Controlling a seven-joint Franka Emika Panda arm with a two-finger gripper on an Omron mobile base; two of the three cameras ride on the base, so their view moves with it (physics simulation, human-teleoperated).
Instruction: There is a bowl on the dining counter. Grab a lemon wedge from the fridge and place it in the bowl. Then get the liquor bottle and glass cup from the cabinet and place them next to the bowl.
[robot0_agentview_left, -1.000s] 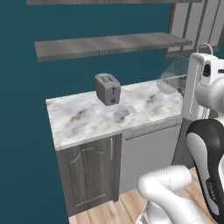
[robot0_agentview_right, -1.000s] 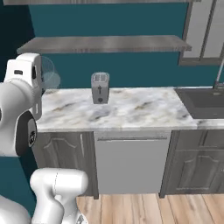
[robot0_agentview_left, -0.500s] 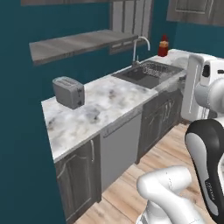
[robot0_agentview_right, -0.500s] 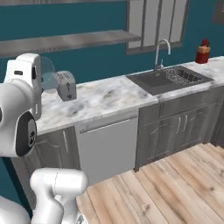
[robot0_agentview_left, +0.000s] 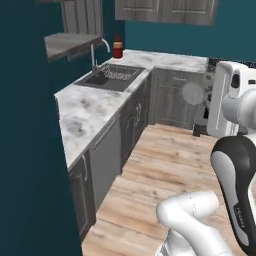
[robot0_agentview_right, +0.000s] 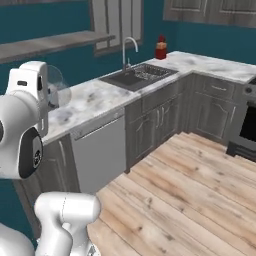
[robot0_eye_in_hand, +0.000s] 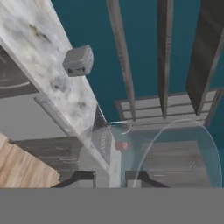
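The glass cup (robot0_agentview_left: 192, 93) is a clear, faint tumbler held high beside my white hand, over the wooden floor. From the other side the glass cup (robot0_agentview_right: 58, 88) hangs in front of the marble counter. In the hand view the glass cup (robot0_eye_in_hand: 177, 151) curves as a clear wall just past my gripper (robot0_eye_in_hand: 109, 178), which is shut on it. The bowl, lemon wedge, liquor bottle and fridge are out of view.
An L-shaped marble counter (robot0_agentview_left: 85, 107) holds a sink (robot0_agentview_right: 137, 76) with a faucet and a red container (robot0_agentview_right: 160, 48) at the back. A toaster (robot0_eye_in_hand: 78, 60) sits further along it. A dishwasher front (robot0_agentview_right: 100, 152) and a stove (robot0_agentview_right: 246, 125) flank the wooden floor (robot0_agentview_right: 190, 190).
The base has turned, so the whole scene has swung: the toaster counter slid away and the sink, corner and floor came in. The arm still holds the glass cup the same way.
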